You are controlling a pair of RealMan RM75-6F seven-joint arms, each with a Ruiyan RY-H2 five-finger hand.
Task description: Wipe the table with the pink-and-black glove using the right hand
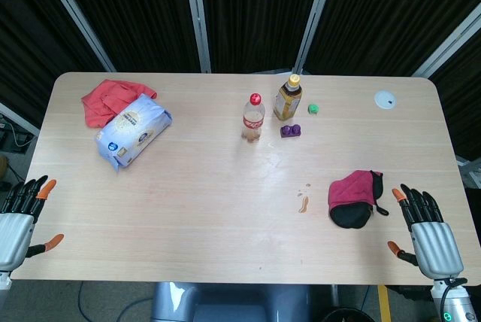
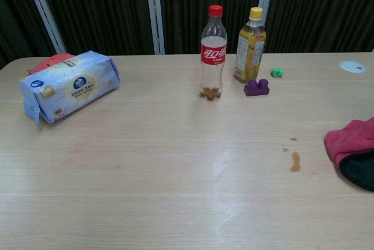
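Note:
The pink-and-black glove (image 1: 353,198) lies flat on the wooden table (image 1: 225,202) at the right; its left part shows at the chest view's right edge as the glove (image 2: 356,150). A small brown spill (image 1: 303,202) sits just left of it, also seen as the spill (image 2: 295,161). My right hand (image 1: 427,232) hovers at the table's front right corner, right of the glove and apart from it, fingers spread and empty. My left hand (image 1: 21,217) hangs at the front left edge, fingers apart, holding nothing. Neither hand shows in the chest view.
A cola bottle (image 1: 253,117), a yellow-capped tea bottle (image 1: 288,97), a purple block (image 1: 291,131) and a green piece (image 1: 313,109) stand at the back centre. A tissue pack (image 1: 133,130) and a red cloth (image 1: 105,98) lie back left. A white disc (image 1: 385,99) is back right.

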